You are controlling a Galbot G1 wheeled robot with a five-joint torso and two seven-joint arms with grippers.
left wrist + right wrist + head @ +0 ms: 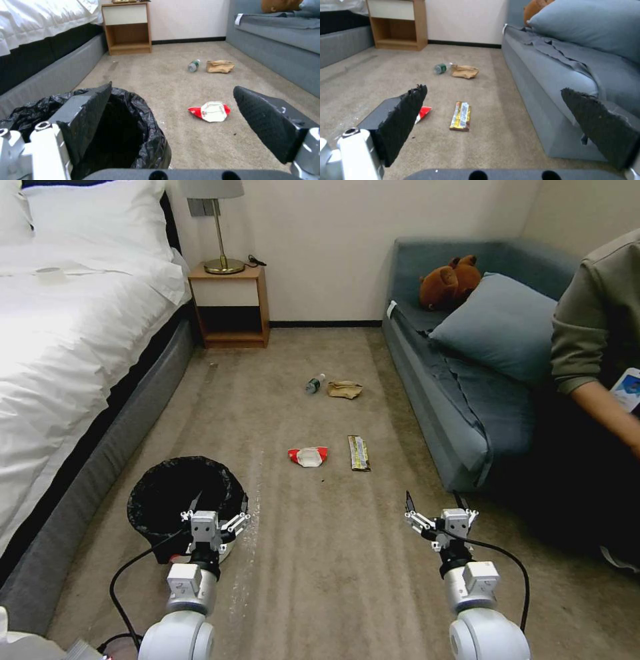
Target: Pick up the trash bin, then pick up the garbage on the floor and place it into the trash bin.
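My left gripper (218,511) is at the near rim of the trash bin (179,499), with its fingers spread wide and nothing between them. In the left wrist view one finger pad (89,113) overlaps the black bag folded over the bin's rim, and the other pad (266,120) stands clear over bare carpet (320,553); whether the first pad touches the bag cannot be told. The bin stands upright on the carpet, just beside the grey bed base (87,480). My right gripper (435,505) hangs above the carpet near the front corner of the sofa (460,400), fingers likewise spread wide and empty. Ahead of my left fingers, past the bin and toward my right side, lies the crumpled red-and-white wrapper (308,455). Just beside it, ahead of my right fingers and slightly toward my left, lies the long yellow-and-white snack wrapper (359,453), flat on the carpet with its long side pointing away from me. The two wrappers are near each other but apart. Farther ahead, well beyond both sets of fingers, the small green bottle (315,383) lies on its side, and the crumpled brown paper bag (345,389) sits just beside it on the sofa side. Farthest off, a wooden nightstand (230,307) stands against the wall.
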